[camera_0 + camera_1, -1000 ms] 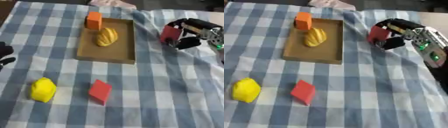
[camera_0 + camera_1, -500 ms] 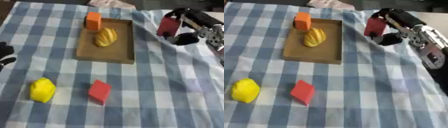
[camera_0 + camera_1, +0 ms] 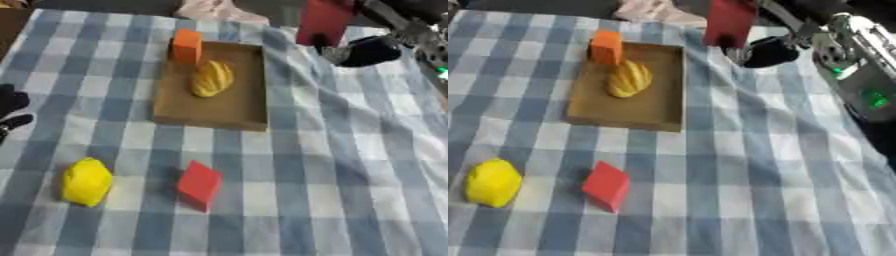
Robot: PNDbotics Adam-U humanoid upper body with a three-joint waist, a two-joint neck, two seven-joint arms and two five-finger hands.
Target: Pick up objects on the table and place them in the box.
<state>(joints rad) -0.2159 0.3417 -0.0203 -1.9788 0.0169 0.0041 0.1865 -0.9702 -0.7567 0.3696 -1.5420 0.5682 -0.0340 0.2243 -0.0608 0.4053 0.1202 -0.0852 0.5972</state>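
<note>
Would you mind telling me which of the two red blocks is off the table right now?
The dark red block held up in the right hand, past the box's far right corner. The other red block lies on the cloth beside the yellow object.

Box (image 3: 249, 112) holds bread (image 3: 212, 78); red block (image 3: 199, 184) outside.

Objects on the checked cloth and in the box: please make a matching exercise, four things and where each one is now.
1. orange block
2. yellow bread-shaped piece
3. yellow object
4. dark red block

a. held in the right hand, raised at the box's far right
b. lying in the box
c. box's far left corner
d. on the cloth, near left

Pairs: 1-c, 2-b, 3-d, 4-a
</note>
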